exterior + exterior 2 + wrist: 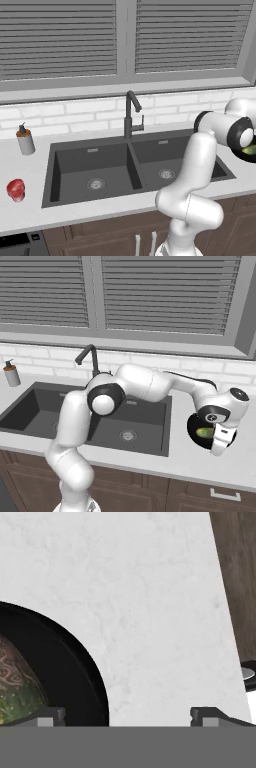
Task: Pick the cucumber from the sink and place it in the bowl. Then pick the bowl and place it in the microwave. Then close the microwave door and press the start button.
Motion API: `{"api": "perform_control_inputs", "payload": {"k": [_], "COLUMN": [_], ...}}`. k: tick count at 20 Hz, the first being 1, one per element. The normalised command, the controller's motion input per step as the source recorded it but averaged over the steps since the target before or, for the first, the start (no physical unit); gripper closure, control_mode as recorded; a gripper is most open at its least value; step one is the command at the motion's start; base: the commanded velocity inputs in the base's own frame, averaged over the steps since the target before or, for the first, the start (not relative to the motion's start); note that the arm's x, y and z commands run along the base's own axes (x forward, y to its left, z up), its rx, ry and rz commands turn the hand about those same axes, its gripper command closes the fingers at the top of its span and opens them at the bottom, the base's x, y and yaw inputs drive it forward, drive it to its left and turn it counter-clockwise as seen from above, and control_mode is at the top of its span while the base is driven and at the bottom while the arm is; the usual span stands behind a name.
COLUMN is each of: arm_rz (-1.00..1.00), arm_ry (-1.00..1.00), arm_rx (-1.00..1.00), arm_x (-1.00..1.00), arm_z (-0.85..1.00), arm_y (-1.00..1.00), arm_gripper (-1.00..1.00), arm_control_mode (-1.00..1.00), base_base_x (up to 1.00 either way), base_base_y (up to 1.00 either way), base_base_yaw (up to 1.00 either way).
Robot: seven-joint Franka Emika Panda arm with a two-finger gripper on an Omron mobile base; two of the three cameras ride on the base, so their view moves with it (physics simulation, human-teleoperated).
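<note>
White counter (150, 461) bearing a dark sink (100, 170) with 2 basins. Right of the sink, black bowl (195, 437) on the counter, cucumber (205, 432) lying inside. Gripper (128, 714) released, jaws spread wide, holding nothing: 1 fingertip (47, 716) over the bowl beside the cucumber, the other above bare counter.

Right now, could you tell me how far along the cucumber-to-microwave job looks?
Done: the cucumber lies in the bowl on the counter, right of the sink. In hand: nothing; the gripper is open, straddling the bowl's rim. Left: grasp the bowl, put it in the microwave, close the door, press start.
</note>
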Motion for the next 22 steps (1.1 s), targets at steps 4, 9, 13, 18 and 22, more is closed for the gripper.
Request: {"api": "perform_control_inputs", "payload": {"k": [4,9,13,18,22], "arm_rz": [0.00,0.00,0.00,0.00,0.00], "arm_ry": [0.00,0.00,0.00,0.00,0.00], "arm_rx": [0.00,0.01,0.02,0.01,0.00], "arm_x": [0.05,0.17,0.25,0.21,0.18], "arm_z": [-0.32,-0.15,-0.10,-0.20,-0.31], "arm_y": [0.00,0.00,0.00,0.00,0.00], "arm_gripper": [-1.00,-1.00,-1.00,-1.00,-1.00], "arm_control_mode": [-1.00,-1.00,-1.00,-1.00,-1.00], "base_base_x": [0.00,0.00,0.00,0.00,0.00], "base_base_y": [0.00,0.00,0.00,0.00,0.00], "base_base_yaw": [0.00,0.00,0.00,0.00,0.00]}}
